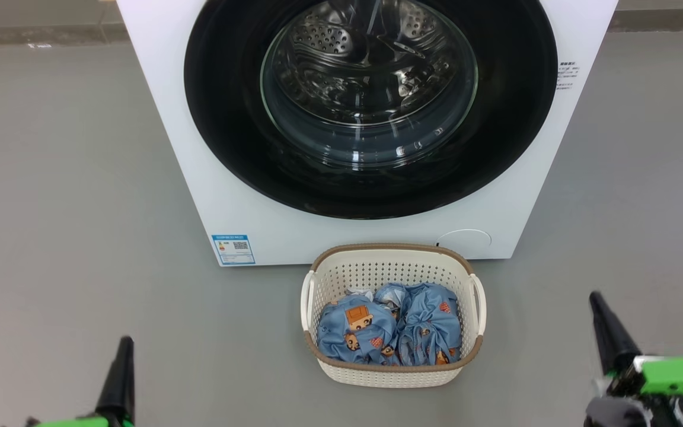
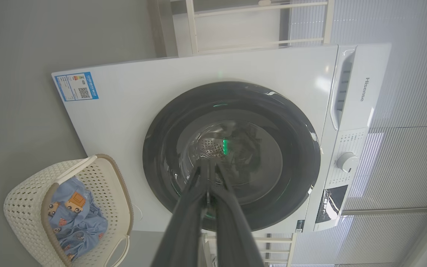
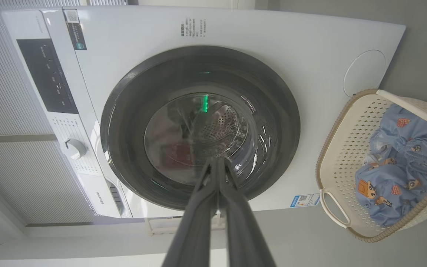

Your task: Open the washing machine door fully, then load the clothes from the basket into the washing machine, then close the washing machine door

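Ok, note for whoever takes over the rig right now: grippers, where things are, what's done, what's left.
Grippers: left gripper and right gripper both shut, empty, touching nothing.
Door: the washing machine door is closed on the washing machine.
Laundry: the clothes lie in the basket, on the floor in front of the machine.
Done: nothing yet.
Left: open door fully, load clothes, close door.

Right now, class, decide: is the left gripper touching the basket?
Apart. The head view shows the left gripper low at the left, with bare grey floor between it and the basket.
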`<state>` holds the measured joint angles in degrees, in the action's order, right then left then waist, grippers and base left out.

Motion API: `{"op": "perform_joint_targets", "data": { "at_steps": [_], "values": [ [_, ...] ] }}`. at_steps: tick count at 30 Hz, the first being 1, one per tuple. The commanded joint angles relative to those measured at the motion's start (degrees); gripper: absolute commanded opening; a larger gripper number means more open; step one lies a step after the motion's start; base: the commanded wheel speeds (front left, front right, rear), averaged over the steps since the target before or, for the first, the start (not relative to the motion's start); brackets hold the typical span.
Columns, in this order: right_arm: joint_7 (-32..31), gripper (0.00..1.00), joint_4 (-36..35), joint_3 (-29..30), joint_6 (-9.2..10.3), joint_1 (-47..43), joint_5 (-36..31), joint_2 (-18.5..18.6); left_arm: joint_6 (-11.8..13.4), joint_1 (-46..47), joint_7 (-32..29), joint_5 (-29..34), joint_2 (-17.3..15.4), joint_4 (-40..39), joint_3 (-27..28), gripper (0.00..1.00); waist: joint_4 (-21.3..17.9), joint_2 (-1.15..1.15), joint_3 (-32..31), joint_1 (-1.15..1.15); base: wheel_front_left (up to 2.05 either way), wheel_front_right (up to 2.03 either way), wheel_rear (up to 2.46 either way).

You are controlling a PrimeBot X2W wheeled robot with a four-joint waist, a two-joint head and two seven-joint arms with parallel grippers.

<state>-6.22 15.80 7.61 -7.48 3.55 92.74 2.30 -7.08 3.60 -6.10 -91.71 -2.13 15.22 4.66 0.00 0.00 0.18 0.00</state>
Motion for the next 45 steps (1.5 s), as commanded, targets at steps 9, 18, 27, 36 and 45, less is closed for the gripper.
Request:
{"op": "perform_joint_targets", "data": {
  "at_steps": [9,18,27,36,45],
  "values": [
    [0.88,1.00,0.86,-0.78,0.00,-0.22,-0.07,-0.47,0.05,-0.39,0.92,0.40,0.33,0.48,-0.39,1.00,0.03,0.00,-0.05,0.13,0.00,0.00,0.00],
    [2.19,1.00,0.12,-1.75,0.00,0.67,-0.14,-0.40,0.02,0.22,2.18,1.24,0.09,-0.46,-0.83,1.00,0.03,0.00,0.18,0.00,0.00,0.00,0.00],
    [3.64,1.00,-1.05,-3.38,0.00,1.59,-1.34,0.16,-0.02,0.98,3.77,2.52,-0.45,-1.48,-1.53,1.00,0.01,0.00,0.28,0.00,0.00,0.00,0.00],
    [5.37,1.00,-1.80,-4.97,0.00,2.52,-2.74,0.99,-0.05,1.64,5.42,4.53,-1.33,-2.37,-2.83,1.00,0.00,0.00,0.21,0.00,0.00,0.00,0.00],
    [7.07,1.00,-2.12,-6.69,0.00,3.63,-6.93,2.17,-0.08,2.24,7.04,7.58,-2.35,-2.88,-4.31,1.00,-0.01,0.00,0.16,0.00,0.00,0.00,0.00]
  ]
}}
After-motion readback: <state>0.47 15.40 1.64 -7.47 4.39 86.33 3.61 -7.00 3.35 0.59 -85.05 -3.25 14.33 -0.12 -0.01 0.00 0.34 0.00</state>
